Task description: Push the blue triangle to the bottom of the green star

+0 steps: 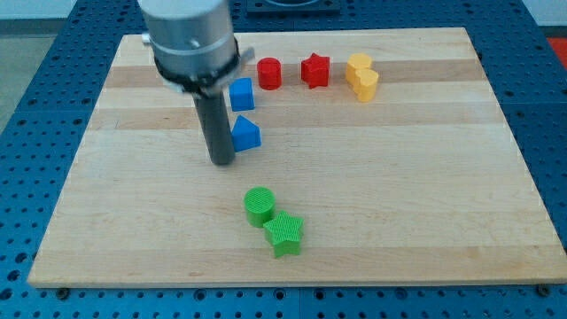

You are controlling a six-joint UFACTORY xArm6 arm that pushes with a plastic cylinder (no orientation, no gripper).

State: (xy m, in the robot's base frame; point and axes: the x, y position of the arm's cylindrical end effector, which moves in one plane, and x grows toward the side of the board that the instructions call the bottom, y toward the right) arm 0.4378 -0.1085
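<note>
The blue triangle (246, 134) lies on the wooden board, left of centre. My tip (222, 162) rests on the board just to the left of it and slightly below, close to or touching its left edge. The green star (284, 233) lies near the view's bottom, below and right of the triangle. A green cylinder (260, 205) sits right against the star's upper left, between the triangle and the star.
A blue cube (241, 94) sits just above the triangle. A red cylinder (269, 73), a red star (314, 70) and two yellow blocks (361, 76) form a row near the view's top. The board's front edge (283, 282) runs below the star.
</note>
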